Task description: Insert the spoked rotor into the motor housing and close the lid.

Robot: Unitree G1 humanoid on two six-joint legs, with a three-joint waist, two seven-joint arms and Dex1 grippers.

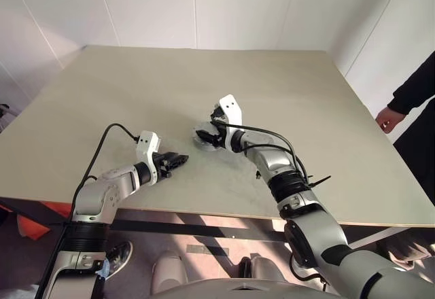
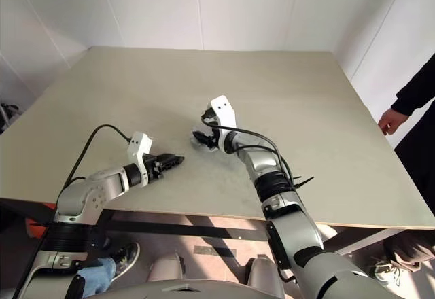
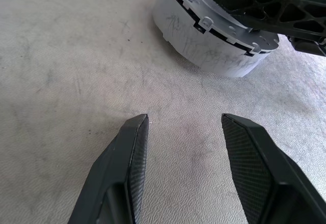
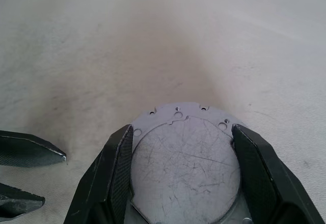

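Round scratched pale-metal motor housing (image 4: 186, 168)

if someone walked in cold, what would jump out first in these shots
The right gripper stands out first, near the middle of the beige table, its two black fingers set either side of the round pale motor housing, which they hold at a tilt. Just to its left the left gripper hangs open over bare tabletop, pointing at the housing. A person's hand waits at the table's far right edge.
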